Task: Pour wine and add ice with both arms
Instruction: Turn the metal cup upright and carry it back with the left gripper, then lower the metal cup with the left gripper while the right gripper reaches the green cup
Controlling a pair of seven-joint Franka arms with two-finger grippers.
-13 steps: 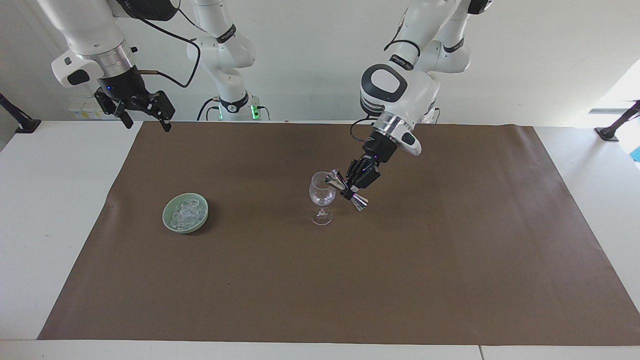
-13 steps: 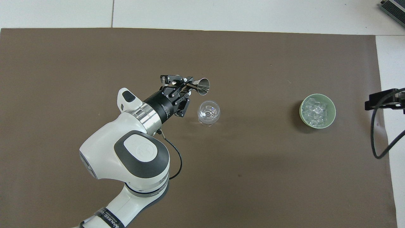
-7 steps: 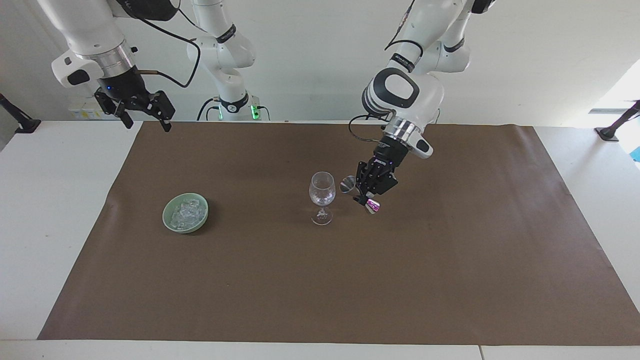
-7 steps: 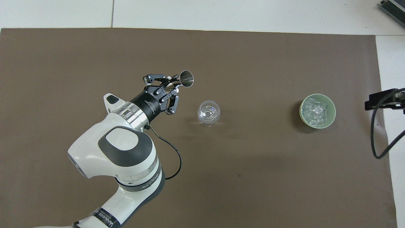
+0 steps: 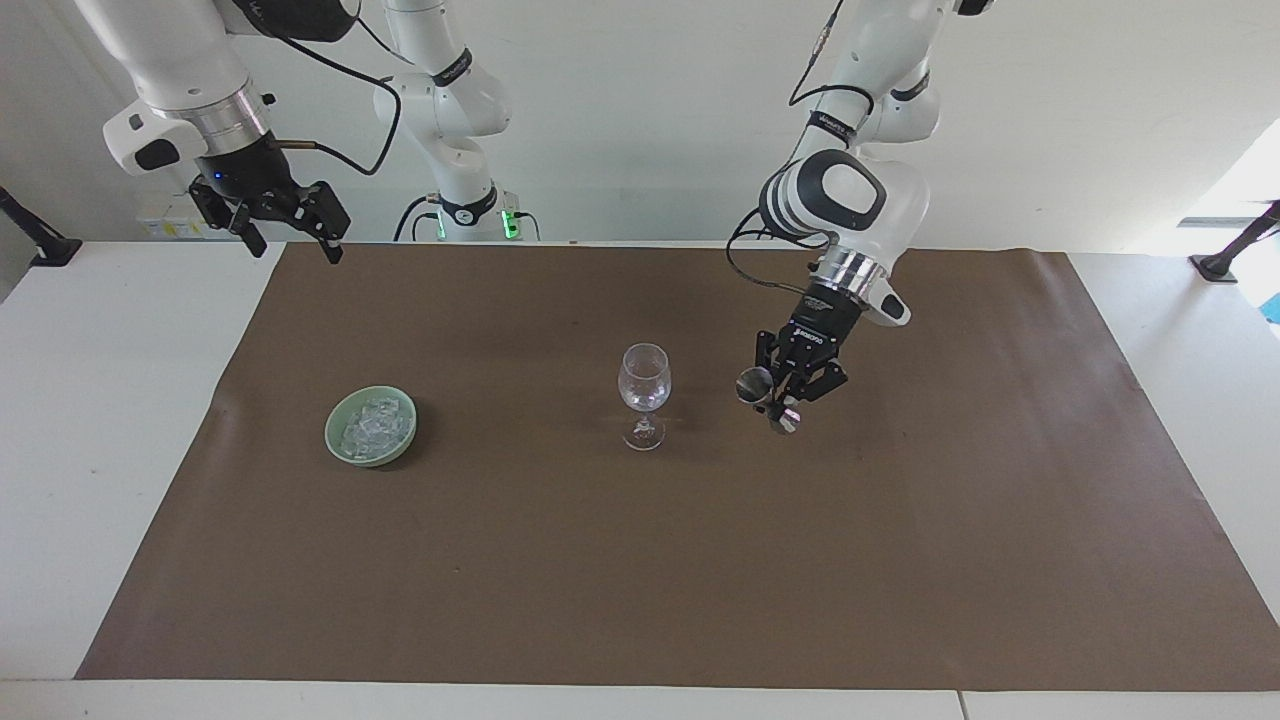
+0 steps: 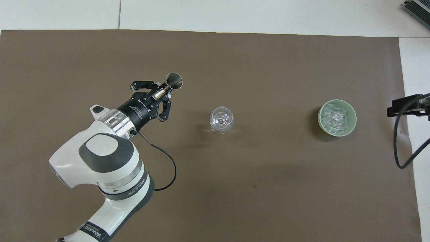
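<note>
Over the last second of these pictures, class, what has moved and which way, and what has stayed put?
The left gripper, shut on the metal jigger, drew back from over the wine glass toward the left arm's end of the table, turning the jigger more upright. Nothing was let go. The glass, the green bowl of ice and the waiting right gripper, jaws open, stayed as they were.

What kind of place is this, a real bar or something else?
Probably a robotics lab, not a bar: two white robot arms stand at a plain white table covered with brown paper, and only a wine glass and a bowl of ice are set out.
</note>
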